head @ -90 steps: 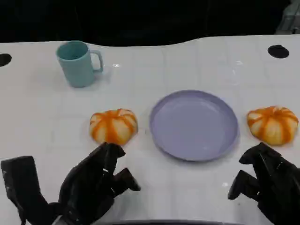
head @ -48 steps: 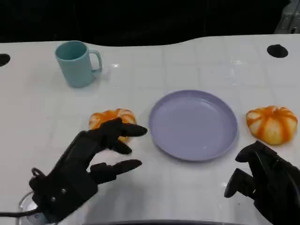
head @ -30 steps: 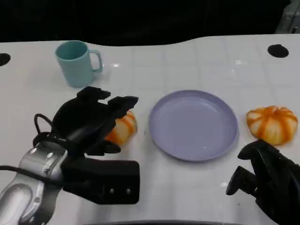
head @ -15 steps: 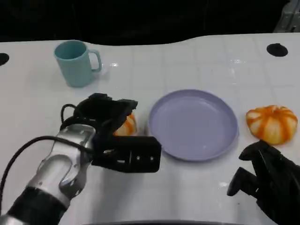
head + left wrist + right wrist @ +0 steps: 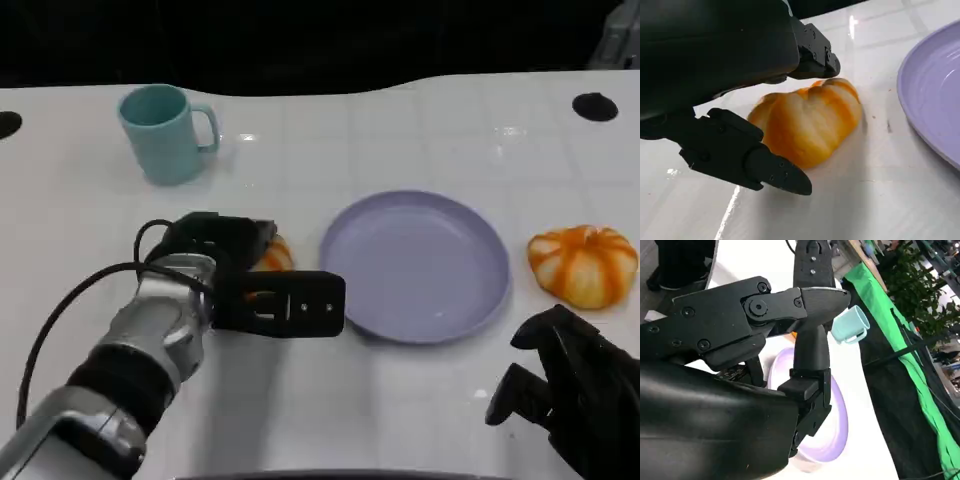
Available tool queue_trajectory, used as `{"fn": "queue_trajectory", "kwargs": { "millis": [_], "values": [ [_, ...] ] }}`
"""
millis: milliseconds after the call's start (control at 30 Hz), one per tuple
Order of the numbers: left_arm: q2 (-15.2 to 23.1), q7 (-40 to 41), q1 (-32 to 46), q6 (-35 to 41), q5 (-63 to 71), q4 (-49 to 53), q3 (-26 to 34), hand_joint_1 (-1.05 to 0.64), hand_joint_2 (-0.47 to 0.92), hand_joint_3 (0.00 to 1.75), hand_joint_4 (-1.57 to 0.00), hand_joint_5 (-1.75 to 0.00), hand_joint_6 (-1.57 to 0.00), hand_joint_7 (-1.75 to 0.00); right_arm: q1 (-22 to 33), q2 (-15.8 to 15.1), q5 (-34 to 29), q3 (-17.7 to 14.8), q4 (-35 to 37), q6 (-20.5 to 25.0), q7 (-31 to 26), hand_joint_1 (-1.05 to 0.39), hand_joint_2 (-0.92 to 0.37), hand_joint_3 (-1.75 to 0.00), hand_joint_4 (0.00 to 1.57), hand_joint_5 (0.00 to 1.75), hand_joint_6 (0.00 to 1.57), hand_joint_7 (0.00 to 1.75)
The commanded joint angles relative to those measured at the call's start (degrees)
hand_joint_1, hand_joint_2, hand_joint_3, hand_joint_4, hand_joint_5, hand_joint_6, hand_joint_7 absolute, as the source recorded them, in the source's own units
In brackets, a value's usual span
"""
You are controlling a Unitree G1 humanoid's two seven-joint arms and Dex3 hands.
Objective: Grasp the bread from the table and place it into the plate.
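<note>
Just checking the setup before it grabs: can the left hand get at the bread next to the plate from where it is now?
Probably yes. The left hand is already over the bread, fingers spread on either side, not yet closed. Nothing lies between them; the plate sits clear beside.

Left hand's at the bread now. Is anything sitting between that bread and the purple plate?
Nothing visible. The bread lies on bare white table beside the plate, with the left hand over it. The teal mug stands well off that path.
</note>
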Motion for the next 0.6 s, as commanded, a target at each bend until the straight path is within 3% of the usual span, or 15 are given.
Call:
{"fn": "queue_trajectory", "kwargs": {
  "millis": [33, 500, 567, 600],
  "values": [
    [-1.22, 3.34, -4.48, -1.79, -1.5, 8.81, -0.76, -0.41, 0.77, 0.01, -0.03, -0.24, -0.21, 0.0, 0.43, -0.72, 0.9, -0.52, -0.67, -0.88, 1.16, -0.54, -0.92, -0.27, 0.62, 1.75, 0.44, 1.67],
    [-2.25, 8.86, -6.63, -8.9, -4.88, 19.47, -2.04, -0.29, 0.84, 0.02, -0.14, -0.18, -0.26, -0.02, 1.0, -0.76, 1.34, -0.83, -1.47, -0.03, 0.44, -0.55, -0.92, -0.22, 0.63, 1.75, 0.48, 1.62],
    [-1.55, 11.84, -5.7, -11.43, -6.0, 19.71, -1.08, -0.24, 0.9, 0.15, -0.5, -0.27, -0.51, -0.06, 1.23, -0.82, 1.25, -0.75, -1.56, -0.27, 0.56, -0.53, -0.92, -0.24, 0.62, 1.75, 0.47, 1.62],
    [-1.3, 13.11, -5.41, -12.33, -6.35, 19.85, -0.77, -0.24, 0.91, 0.17, -0.64, -0.69, -0.75, -0.09, 1.33, -0.87, 1.09, -0.67, -1.65, -0.38, 0.56, -0.53, -0.92, -0.25, 0.62, 1.75, 0.47, 1.62]
  ]
}}
